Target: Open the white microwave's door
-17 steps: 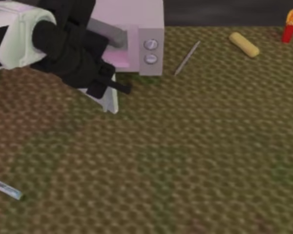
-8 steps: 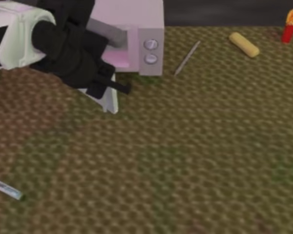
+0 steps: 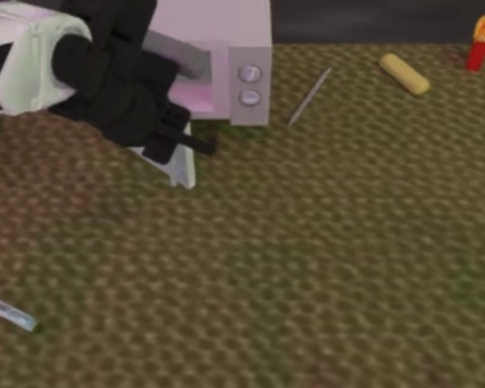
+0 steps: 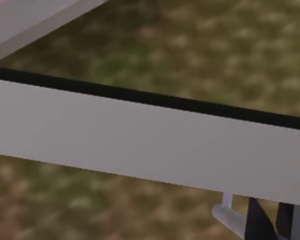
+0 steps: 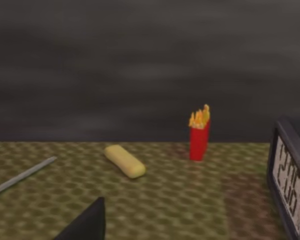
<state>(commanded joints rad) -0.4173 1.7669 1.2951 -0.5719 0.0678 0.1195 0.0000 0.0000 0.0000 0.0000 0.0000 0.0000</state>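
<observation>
The white microwave point(image 3: 226, 32) stands at the table's back left, with two silver knobs point(image 3: 249, 85) on its side panel. Its door point(image 3: 183, 166) stands swung out toward the front, and the pinkish interior point(image 3: 196, 99) shows. My left gripper point(image 3: 180, 144) is at the door's free edge, shut on the door's handle. In the left wrist view the door point(image 4: 140, 145) crosses as a broad white band, with the pale handle bar point(image 4: 229, 218) running into the dark fingers point(image 4: 259, 225). My right arm is out of the top view; only one dark fingertip point(image 5: 90, 222) shows.
A thin grey rod point(image 3: 309, 95) lies right of the microwave. A yellow block point(image 3: 403, 73) and a red fries box point(image 3: 482, 42) sit at the back right. A blue-white stick point(image 3: 8, 313) lies front left. A black digital clock point(image 5: 289, 182) stands near my right gripper.
</observation>
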